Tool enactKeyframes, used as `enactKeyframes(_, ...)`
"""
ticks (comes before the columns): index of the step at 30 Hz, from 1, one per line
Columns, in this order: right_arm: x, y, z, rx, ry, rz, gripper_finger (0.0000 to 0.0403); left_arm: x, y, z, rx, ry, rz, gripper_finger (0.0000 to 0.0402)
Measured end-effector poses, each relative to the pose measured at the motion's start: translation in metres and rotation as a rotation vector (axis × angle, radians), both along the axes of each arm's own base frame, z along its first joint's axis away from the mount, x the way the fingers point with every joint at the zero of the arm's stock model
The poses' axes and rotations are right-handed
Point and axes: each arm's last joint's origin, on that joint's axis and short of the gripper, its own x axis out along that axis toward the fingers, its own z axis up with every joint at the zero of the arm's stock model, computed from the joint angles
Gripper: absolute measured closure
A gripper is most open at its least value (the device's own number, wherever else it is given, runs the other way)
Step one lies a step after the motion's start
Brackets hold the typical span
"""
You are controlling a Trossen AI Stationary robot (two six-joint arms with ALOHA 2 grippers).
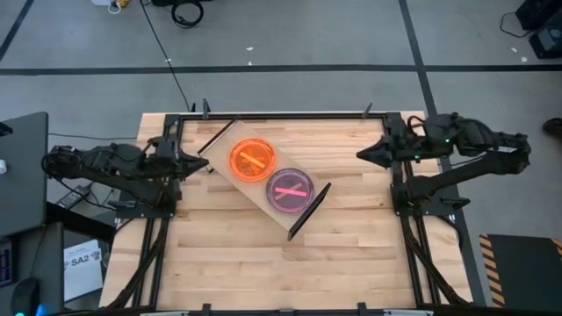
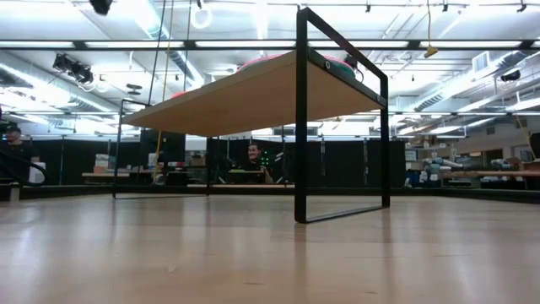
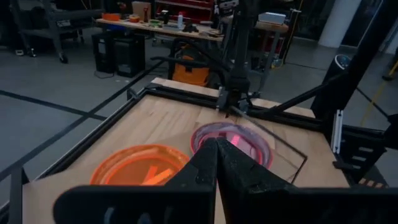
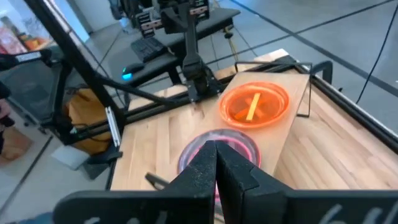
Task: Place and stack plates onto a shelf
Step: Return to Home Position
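The flat rectangular light-wood shelf with thin dark end panels is lying diagonally across the far half of the slatted wooden tabletop. One end panel is pointing toward the far left corner and the other toward the tabletop's middle.

A round translucent orange plastic plate is sitting on the shelf's far-left part. A round translucent pink plastic plate is resting just beside it, toward the near-right end panel. Both are lying inside the board's edges.

The left end effector is hovering by the tabletop's left edge, near the shelf's corner, with its fingers pressed together on nothing. The right end effector is hanging by the right edge with its fingers likewise pressed together. Open wood is showing between it and the shelf.
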Motion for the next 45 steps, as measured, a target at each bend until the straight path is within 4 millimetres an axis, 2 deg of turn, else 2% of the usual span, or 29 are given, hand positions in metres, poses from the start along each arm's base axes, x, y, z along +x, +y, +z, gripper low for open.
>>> enactKeyframes(4,-0.005,0.004,-0.007,-0.024,0.016,0.021,0.0391,-0.002,0.001,-0.022,-0.005,-0.005,0.007,0.0391)
enactKeyframes(11,-0.003,0.008,-0.035,-0.036,0.08,0.053,0.0391,-0.004,0.001,-0.059,-0.012,-0.032,0.007,0.0391)
enactKeyframes(16,-0.002,0.009,-0.057,-0.04,0.113,0.064,0.0389,-0.006,0.002,-0.078,-0.018,-0.056,0.007,0.039)
enactKeyframes(23,-0.006,0.01,-0.085,-0.032,0.07,0.07,0.039,-0.009,0.002,-0.103,-0.023,-0.064,0.006,0.039)
enactKeyframes(36,-0.025,0.007,-0.138,0.029,-0.064,0.091,0.039,-0.011,0.002,-0.13,-0.04,-0.123,-0.023,0.039)
enactKeyframes(45,-0.037,0.005,-0.162,0.039,-0.125,0.093,0.0388,-0.009,0.001,-0.137,-0.014,-0.116,-0.058,0.039)
